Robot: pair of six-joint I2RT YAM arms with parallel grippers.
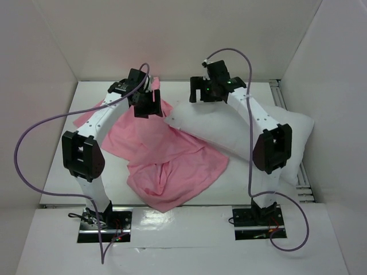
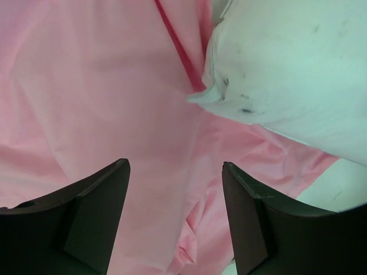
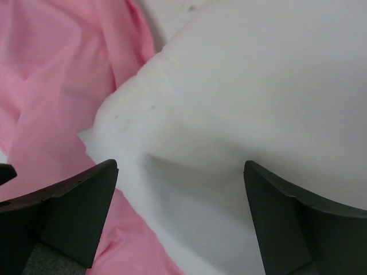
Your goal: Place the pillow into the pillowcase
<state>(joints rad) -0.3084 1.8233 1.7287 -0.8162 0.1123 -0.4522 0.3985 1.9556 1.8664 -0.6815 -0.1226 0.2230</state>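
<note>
The white pillow [image 1: 229, 133] lies across the right half of the table, its left end resting on the pink pillowcase [image 1: 166, 163], which is spread and rumpled over the middle. My left gripper [image 1: 148, 104] is open and empty above the pillowcase's far part, close to the pillow's left corner [image 2: 221, 94]. The pillowcase fills most of the left wrist view [image 2: 103, 91]. My right gripper [image 1: 207, 90] is open and empty above the pillow's far left end. In the right wrist view the pillow [image 3: 246, 103] lies under the jaws, with the pillowcase [image 3: 51, 74] to its left.
White walls enclose the table on three sides. A metal rail [image 1: 304, 183] runs along the table's right edge. Purple cables [image 1: 23, 154] loop off both arms.
</note>
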